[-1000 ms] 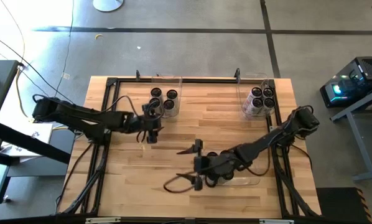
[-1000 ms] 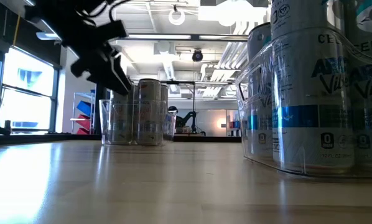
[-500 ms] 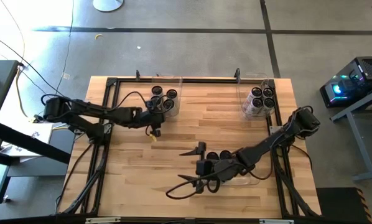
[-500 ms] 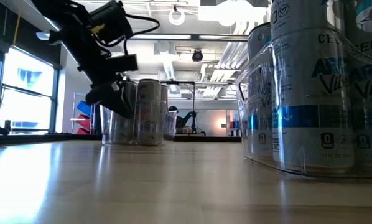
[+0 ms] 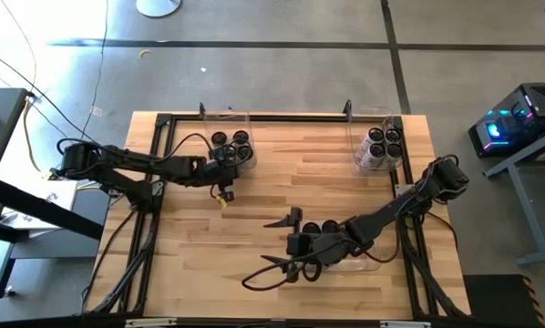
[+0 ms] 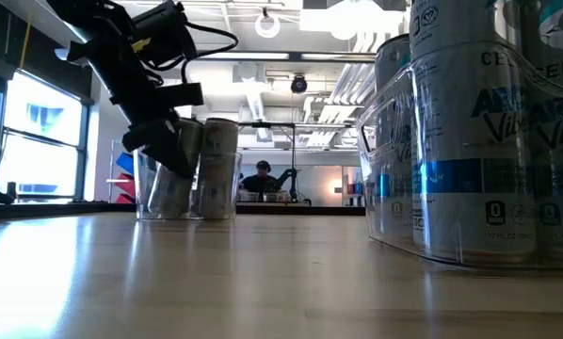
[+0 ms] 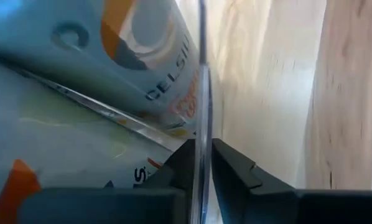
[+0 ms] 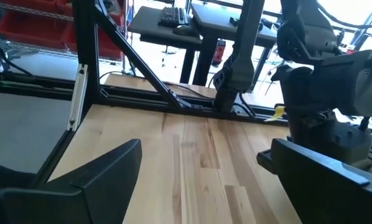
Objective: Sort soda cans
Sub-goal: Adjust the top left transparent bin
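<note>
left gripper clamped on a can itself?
No, in the left wrist view the left gripper pinches the clear bin wall, with the cans behind that wall.

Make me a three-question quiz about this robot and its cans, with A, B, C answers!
1. Where is the left claw?
A. on the floor
B. at the left bin
C. at the far right bin

2. What colour are the tops of the soda cans from above?
A. red
B. yellow
C. dark

3. How is the right claw?
A. wide open, empty
B. shut on a can
C. shut on a cable

Answers:
1 B: it pinches that bin's clear wall.
2 C: the high view shows dark circles.
3 A: it stands spread wide with nothing in it.
</note>
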Tool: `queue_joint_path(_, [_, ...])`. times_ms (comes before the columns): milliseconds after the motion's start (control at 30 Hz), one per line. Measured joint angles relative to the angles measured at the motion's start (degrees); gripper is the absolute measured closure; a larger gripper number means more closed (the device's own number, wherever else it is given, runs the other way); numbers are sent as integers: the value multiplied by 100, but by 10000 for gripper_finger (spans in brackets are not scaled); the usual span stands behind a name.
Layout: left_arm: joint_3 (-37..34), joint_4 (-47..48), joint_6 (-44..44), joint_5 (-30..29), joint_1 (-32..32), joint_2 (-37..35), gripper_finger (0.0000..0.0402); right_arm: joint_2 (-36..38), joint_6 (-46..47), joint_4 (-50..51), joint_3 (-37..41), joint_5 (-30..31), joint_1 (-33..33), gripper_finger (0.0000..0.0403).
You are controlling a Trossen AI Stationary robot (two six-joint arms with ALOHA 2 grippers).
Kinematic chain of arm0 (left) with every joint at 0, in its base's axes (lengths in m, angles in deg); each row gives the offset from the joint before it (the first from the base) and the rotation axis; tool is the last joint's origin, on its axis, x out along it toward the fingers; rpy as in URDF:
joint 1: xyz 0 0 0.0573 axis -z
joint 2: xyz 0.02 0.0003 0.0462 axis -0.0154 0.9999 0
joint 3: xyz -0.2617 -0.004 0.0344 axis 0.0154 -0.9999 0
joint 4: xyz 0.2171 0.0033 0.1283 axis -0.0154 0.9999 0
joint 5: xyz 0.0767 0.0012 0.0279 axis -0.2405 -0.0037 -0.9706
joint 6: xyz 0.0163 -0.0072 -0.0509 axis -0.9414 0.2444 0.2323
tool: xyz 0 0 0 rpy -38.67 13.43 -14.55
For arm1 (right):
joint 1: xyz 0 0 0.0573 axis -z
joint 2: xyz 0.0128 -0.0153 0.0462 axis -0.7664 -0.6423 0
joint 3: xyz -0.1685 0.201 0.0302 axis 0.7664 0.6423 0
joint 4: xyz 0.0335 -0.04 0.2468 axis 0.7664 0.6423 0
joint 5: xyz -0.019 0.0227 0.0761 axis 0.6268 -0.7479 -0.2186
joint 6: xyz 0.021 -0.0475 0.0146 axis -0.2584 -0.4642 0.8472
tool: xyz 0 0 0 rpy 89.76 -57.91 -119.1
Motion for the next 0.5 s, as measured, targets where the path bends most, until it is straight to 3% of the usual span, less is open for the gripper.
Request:
queue_joint_path(167, [4,152,-79,-28,26,-4,388,0,1,34,0,-1,0,50])
queue_joint_path(500, [7,170,-1445,30,-244,-9,393,0,22,78,0,-30,0,50])
